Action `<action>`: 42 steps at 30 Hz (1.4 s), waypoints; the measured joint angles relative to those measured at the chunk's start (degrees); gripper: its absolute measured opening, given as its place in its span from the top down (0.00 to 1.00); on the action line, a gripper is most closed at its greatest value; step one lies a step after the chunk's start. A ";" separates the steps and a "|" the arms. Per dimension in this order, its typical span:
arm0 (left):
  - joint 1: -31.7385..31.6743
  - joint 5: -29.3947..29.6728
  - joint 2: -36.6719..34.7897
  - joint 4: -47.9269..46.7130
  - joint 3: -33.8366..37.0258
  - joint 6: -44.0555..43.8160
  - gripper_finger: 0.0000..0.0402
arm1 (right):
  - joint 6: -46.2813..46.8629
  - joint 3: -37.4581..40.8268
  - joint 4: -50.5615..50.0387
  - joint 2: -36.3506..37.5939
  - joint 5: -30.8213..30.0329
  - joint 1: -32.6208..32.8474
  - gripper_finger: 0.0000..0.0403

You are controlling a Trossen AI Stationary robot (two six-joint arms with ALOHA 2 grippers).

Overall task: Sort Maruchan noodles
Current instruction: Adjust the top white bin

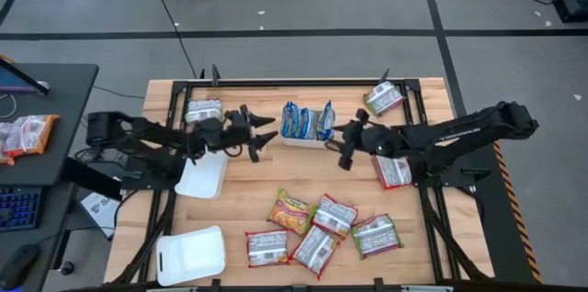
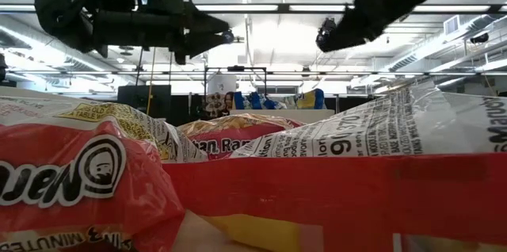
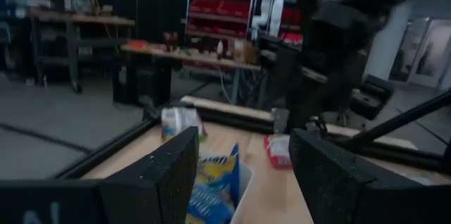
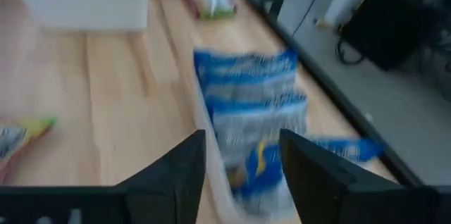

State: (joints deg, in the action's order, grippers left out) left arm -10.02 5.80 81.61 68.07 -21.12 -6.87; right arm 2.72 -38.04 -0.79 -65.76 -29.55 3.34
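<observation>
Blue-white noodle packets [image 1: 308, 119] stand on edge in a white tray [image 1: 308, 141] at the table's far middle. They also show in the left wrist view [image 3: 211, 189] and the right wrist view [image 4: 254, 132]. Several loose packets [image 1: 317, 228], orange-yellow, red-white and green-white, lie flat near the table's near edge. My left gripper [image 1: 266, 136] [image 3: 243, 175] hangs open in the air left of the tray, holding nothing. My right gripper [image 1: 340, 145] [image 4: 243, 175] hangs open just right of the tray, with nothing between its fingers.
A green-white packet [image 1: 383, 97] lies at the far right corner and another packet [image 1: 202, 110] at the far left. A red-white packet [image 1: 395, 171] lies under the right arm. Two white trays [image 1: 202, 177] [image 1: 190, 253] sit on the left. Bare wood lies between the tray and the near pile.
</observation>
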 joint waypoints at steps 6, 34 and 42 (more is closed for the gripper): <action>3.46 5.59 3.93 4.66 0.00 0.01 0.44 | 1.36 1.85 15.57 -9.47 7.00 -7.45 0.67; 12.28 6.82 2.97 10.11 -0.02 -1.05 0.44 | 21.02 10.96 -1.50 -8.94 4.29 6.35 0.76; 9.17 10.44 -2.33 -11.93 -4.21 -1.18 0.44 | 20.13 10.25 22.28 -23.12 6.26 0.02 0.76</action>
State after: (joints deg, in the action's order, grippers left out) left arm -0.85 16.24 79.28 56.14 -25.34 -8.05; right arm 22.85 -27.78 21.49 -88.88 -23.29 3.36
